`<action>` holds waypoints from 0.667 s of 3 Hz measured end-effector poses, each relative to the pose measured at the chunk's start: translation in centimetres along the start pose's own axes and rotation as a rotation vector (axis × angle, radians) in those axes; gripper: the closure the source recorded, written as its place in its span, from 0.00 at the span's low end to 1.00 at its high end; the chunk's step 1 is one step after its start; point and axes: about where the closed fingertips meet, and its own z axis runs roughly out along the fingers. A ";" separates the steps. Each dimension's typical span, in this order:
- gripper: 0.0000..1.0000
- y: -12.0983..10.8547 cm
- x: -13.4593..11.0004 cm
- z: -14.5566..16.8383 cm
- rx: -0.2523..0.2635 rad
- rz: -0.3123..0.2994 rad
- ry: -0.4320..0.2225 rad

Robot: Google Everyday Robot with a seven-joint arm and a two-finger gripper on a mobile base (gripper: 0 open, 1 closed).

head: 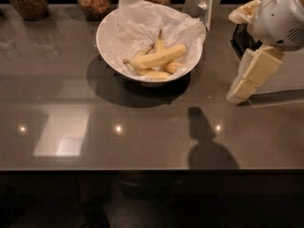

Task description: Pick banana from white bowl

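Note:
The banana (pixel 159 56), long, pale yellow and gently curved, lies across the top of shorter bananas in the white bowl (pixel 105 37), which is lined with crinkled white paper. The bowl stands at the back middle of the dark table. My gripper (pixel 234 56) is at the right, beside the bowl and apart from it, well above the table. Its two cream fingers (pixel 250 75) stand wide apart and hold nothing.
Three glass jars of brown grains (pixel 27 0) stand along the back edge, left of and behind the bowl. A dark holder (pixel 240 38) and a clear stand (pixel 275 96) sit at the right, behind the gripper. A metal upright (pixel 202 1) stands behind the bowl.

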 end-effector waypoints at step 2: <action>0.00 -6.2 -6.4 5.1 -0.014 -0.074 -0.130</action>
